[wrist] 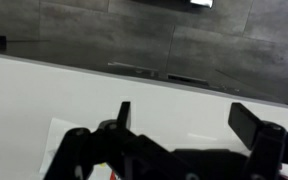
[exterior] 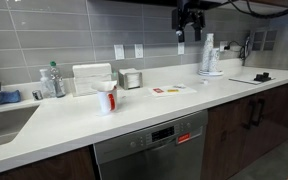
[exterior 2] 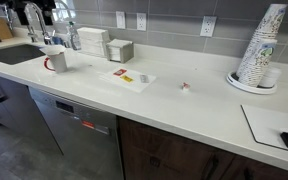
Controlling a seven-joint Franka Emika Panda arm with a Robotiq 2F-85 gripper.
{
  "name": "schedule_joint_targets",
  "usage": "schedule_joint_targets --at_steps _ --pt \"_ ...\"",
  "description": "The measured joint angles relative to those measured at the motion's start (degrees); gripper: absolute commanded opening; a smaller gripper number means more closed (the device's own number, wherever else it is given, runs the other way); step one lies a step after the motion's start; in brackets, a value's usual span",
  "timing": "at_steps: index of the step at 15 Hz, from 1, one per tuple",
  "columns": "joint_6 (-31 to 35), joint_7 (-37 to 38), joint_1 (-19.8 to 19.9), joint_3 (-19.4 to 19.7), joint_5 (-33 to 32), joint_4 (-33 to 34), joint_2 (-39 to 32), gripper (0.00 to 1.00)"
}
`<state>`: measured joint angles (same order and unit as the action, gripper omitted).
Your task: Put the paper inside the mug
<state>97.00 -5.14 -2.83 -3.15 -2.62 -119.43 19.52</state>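
Kitchen counter with a white top (exterior: 134, 115) fills both exterior views. In front, under the top, sits a steel dishwasher (exterior: 149, 150) between dark wooden cabinet doors.

On the front part of the top, near its middle, lies a flat red-and-white card (exterior 2: 126, 76). A much smaller white piece with a red mark (exterior 2: 185, 87) lies apart from it, toward the cups. The wrist view looks down on the same card, and there the gripper (wrist: 189, 120) comes in from the bottom edge. Its two dark fingers (wrist: 124, 115) are spread wide, released, with only bare counter between them.

More toward the sink (exterior: 4, 120) stands the white and red mug (exterior: 107, 100), upright and alone on the top. A white mass shows in its mouth and rises a little over the rim. I take it for the paper (exterior: 104, 87), resting inside the mug, but it is too small to be sure.

Behind, close to the wall, there are a white napkin box (exterior: 92, 78), a square silver napkin holder just beside it, and a clear bottle (exterior: 52, 80) near the sink. At the other end is a tall stack of paper cups (exterior 2: 259, 50) on a plate.

In an exterior view the gripper (exterior: 188, 32) hangs high in front of the grey tiled wall (exterior: 44, 40), near the cup stack and well apart from the mug. It holds nothing.
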Motion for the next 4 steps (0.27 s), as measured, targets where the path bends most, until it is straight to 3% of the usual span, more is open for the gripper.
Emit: schedule_joint_targets --at_steps 4 --pt "4.27 -2.64 0.04 1.91 0.22 -3.44 3.19 1.00"
